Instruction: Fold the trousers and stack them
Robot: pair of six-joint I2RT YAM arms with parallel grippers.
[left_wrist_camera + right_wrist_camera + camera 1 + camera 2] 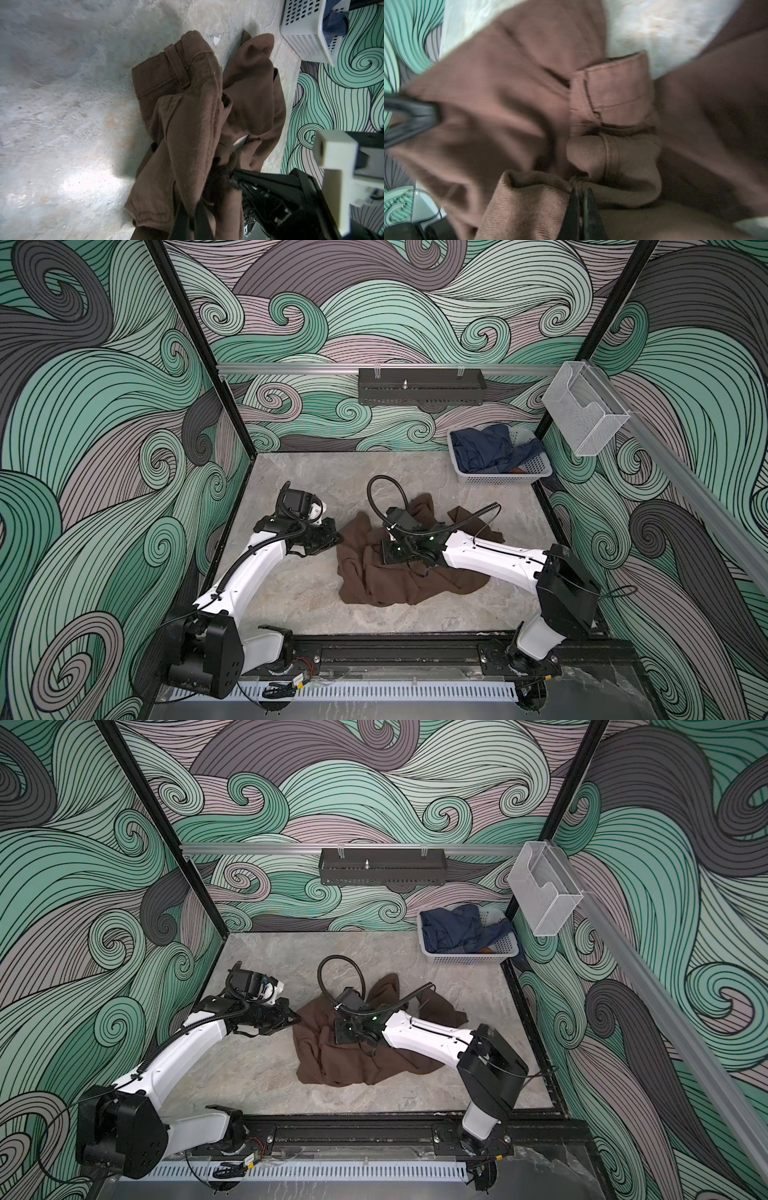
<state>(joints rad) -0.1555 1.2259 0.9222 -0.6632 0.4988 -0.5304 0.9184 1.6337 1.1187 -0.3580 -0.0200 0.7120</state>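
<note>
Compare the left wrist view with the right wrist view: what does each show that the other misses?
Left wrist only: the white basket holding navy garments. Right wrist only: a close-up of the right hand pinching ribbed fabric. Both: the crumpled brown trousers, with the left hand also shut on them.

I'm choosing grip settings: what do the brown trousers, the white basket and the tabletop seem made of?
Trousers: soft woven cloth, probably cotton twill, matte; fine ribs and stitched seams show in the wrist views.
Basket: likely moulded plastic; smooth white walls with regular slots.
Tabletop: grey veined stone or stone-look surface, mostly matte; cannot tell which.
</note>
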